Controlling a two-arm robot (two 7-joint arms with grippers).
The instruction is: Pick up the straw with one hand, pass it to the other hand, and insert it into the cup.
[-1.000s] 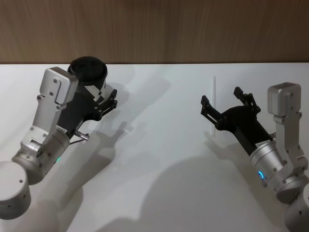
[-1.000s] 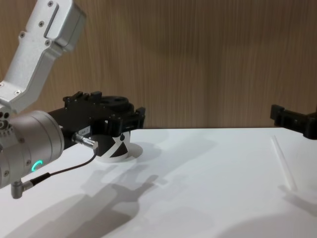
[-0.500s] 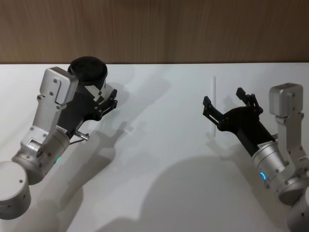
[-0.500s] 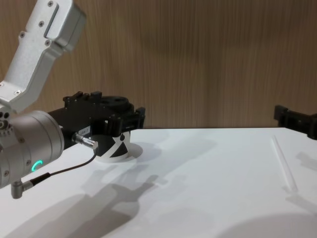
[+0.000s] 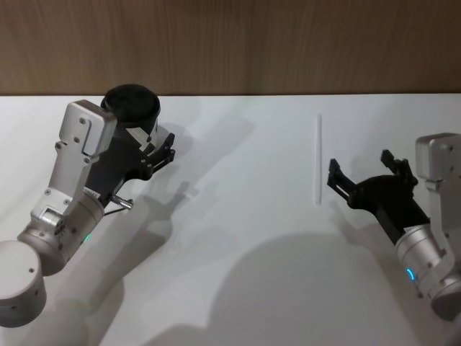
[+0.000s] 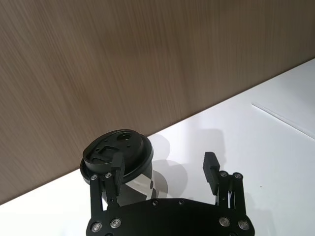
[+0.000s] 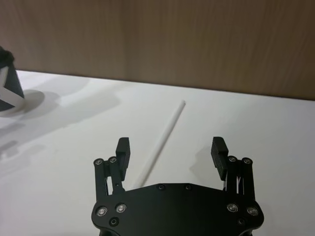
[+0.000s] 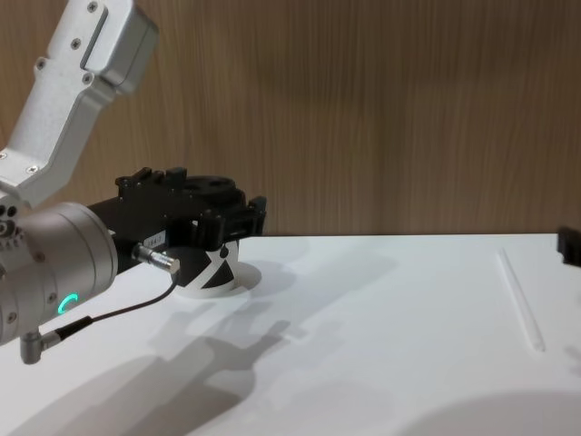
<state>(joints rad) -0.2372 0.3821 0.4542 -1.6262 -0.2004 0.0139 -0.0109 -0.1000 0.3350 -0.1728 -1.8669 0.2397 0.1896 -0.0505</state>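
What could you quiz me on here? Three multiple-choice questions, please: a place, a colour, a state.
1. Where is the straw? A standing upright; B flat on the table; C held aloft.
2. The cup has a lid that is: A white; B black; C red.
3. The right fingers are: A open; B shut on the straw; C shut on the cup.
Answers: B, the straw lies on the table. B, the lid is black, beside the left fingers. A, the right fingers stand apart, not gripping the straw.

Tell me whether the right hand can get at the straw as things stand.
Probably yes: the right hand is open and just beside the straw, which lies flat on the table with nothing between them.
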